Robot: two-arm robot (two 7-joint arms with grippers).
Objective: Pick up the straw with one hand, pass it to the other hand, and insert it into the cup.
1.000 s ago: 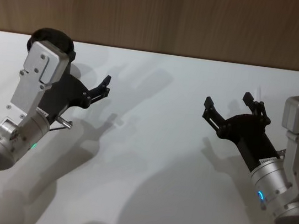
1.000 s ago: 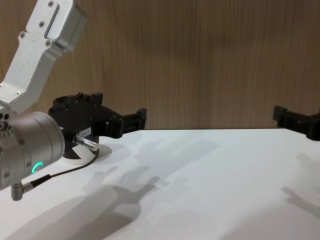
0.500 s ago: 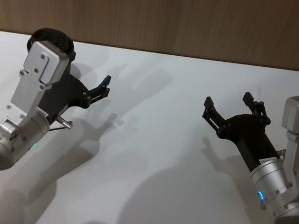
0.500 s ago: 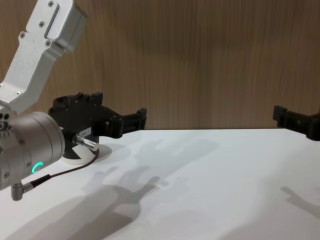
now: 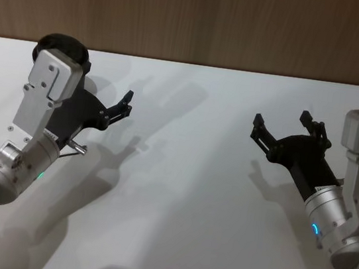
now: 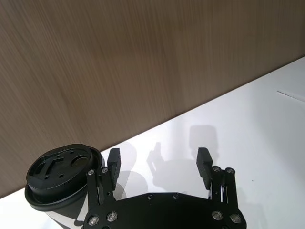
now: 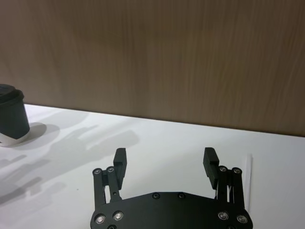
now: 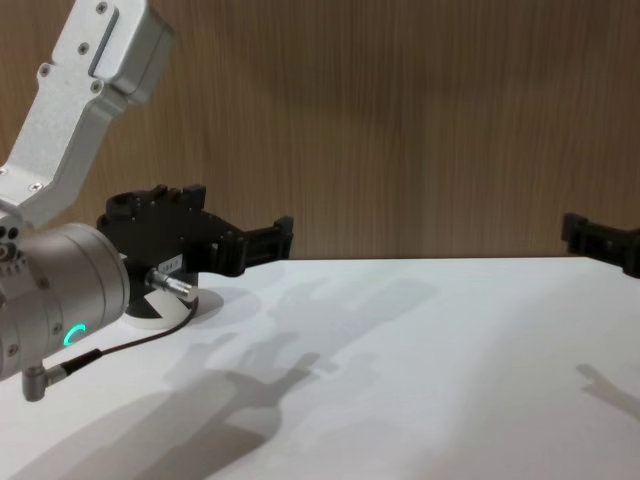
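Note:
The straw (image 7: 249, 168) is a thin white strip lying flat on the white table, just outside one finger of my right gripper (image 7: 165, 155). That gripper (image 5: 282, 121) hovers over the table's right side, open and holding nothing. The cup (image 6: 61, 175), black with a black lid and a white bottom rim, stands at the back left by the wall. My left gripper (image 6: 158, 156) is open and empty right beside the cup, and in the head view the left arm hides most of the cup (image 5: 63, 47). In the chest view the left gripper (image 8: 268, 240) covers all but the cup's white lower part.
A brown wood-grain wall (image 5: 216, 19) closes off the table's (image 5: 184, 195) far edge. A thin black cable (image 8: 120, 347) hangs from the left wrist over the table. Bare white table lies between the two arms.
My right gripper has shifted a little to the right, still open. The left arm and the cup have not moved.

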